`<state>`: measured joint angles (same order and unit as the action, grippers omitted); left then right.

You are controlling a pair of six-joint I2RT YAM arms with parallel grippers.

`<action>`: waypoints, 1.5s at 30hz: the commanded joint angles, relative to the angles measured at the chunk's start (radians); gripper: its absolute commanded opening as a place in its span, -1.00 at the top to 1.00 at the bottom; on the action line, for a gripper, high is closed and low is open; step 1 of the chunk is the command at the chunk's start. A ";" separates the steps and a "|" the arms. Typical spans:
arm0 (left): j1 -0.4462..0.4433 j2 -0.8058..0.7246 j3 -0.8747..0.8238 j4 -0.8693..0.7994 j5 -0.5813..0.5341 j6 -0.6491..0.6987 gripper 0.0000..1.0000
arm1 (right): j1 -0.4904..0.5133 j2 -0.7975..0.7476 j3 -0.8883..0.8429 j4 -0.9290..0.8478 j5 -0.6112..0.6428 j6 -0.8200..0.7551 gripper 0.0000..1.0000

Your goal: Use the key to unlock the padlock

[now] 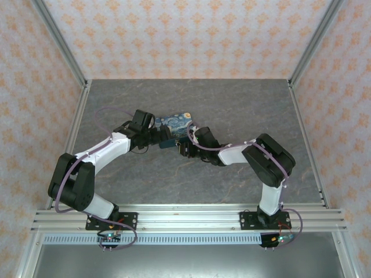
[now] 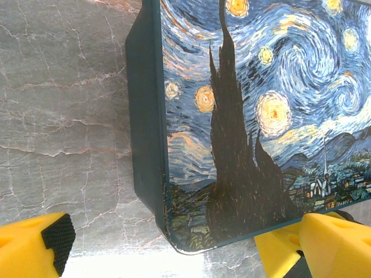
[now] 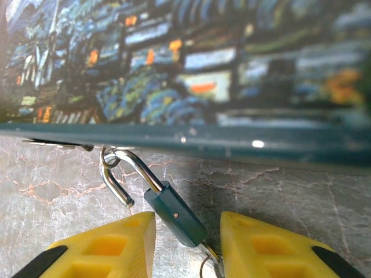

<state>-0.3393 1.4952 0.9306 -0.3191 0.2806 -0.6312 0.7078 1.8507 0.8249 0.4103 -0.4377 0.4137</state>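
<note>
Left jaws [image 2: 174,237]: open wide; box corner sits between the yellow fingers [image 2: 35,249]. Far finger is right at the corner, near one well off the teal side.
Right jaws [image 3: 188,220]: open, one finger either side of the padlock and just beside it. Can't tell if they touch.
Bench [image 1: 232,104]: grey marbled top; both arms reach to its middle from the near edge.
Box [image 1: 174,123]: flat on mid-bench between the two wrists, swirly blue-yellow night-sky print facing up, dark teal sides. Print is sharp in the left wrist view; in the right wrist view it is blurry, with the teal edge running across the middle.
Padlock [image 3: 175,213]: small teal body hanging at the box's edge, tilted, its lower end between the right fingers.
Shackle [image 3: 116,179]: silver U, hooked through a metal loop [image 3: 107,153] on the box edge; one end is free of the body.
Ring [image 3: 208,263]: thin metal bit at the padlock's lower end, cut off by the frame. Can't tell if it is the key.
</note>
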 commanded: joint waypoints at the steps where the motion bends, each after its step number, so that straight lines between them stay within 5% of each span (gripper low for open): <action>1: 0.001 0.013 0.004 0.026 0.006 -0.011 -0.99 | 0.016 0.028 0.027 -0.008 -0.006 -0.014 0.35; 7: 0.002 0.016 0.007 0.029 0.008 -0.012 -0.99 | 0.021 0.034 0.040 -0.015 -0.004 -0.015 0.46; 19: 0.002 -0.004 0.010 0.016 -0.013 -0.002 -0.99 | 0.021 -0.020 -0.008 -0.032 0.049 0.005 0.99; 27: -0.027 -0.021 0.031 -0.032 -0.116 0.016 -1.00 | 0.021 -0.095 -0.056 -0.059 0.116 0.081 1.00; 39: -0.195 0.088 0.168 -0.176 -0.448 0.077 -1.00 | 0.021 -0.138 -0.099 -0.088 0.181 0.181 1.00; 45: -0.212 0.140 0.184 -0.178 -0.498 0.076 -0.99 | 0.021 -0.141 -0.108 -0.082 0.192 0.228 1.00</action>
<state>-0.5423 1.6215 1.0824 -0.4564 -0.1253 -0.5732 0.7277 1.7363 0.7330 0.3363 -0.2836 0.6022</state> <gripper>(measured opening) 0.997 0.040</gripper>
